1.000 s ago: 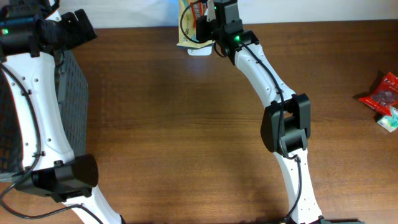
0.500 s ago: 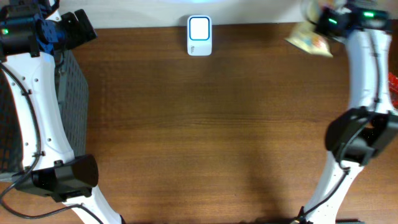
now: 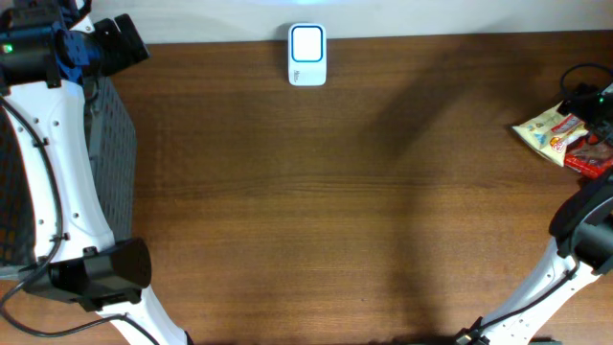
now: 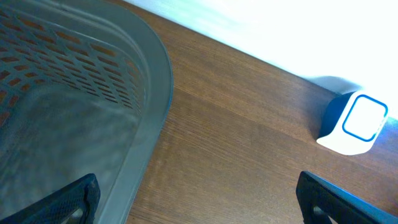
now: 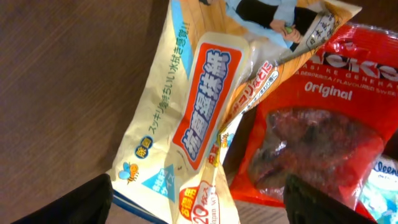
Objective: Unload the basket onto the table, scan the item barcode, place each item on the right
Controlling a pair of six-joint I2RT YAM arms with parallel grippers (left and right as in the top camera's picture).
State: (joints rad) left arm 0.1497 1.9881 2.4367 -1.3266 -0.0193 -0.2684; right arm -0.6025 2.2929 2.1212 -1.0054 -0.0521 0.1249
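The packet of cleaning wipes, cream-coloured with a red label panel and blue trim, lies flat on the brown table (image 3: 316, 192) at its far right edge. It is well apart from the white scanner (image 3: 306, 56), which stands at the middle of the back edge with its blue-framed window facing up. One end of the packet lies over a red packet (image 5: 323, 137) printed with the word "Original", and just beyond that I can see the corner of a pale packet (image 5: 380, 186) with green lettering. My right gripper (image 5: 202, 200) hangs directly over the packet of wipes. Its two dark tips show at the lower corners of the wrist view, spread wide to either side of the packet, and as far as I can see neither presses on it, so the packet is released and rests on the table and the red packet alone. My left gripper (image 4: 199, 199) is at the back left of the table, its jaws likewise spread wide with nothing between them. It hovers beside the rim of the grey mesh basket (image 4: 74, 93), and from its wrist view the scanner shows off to the right.
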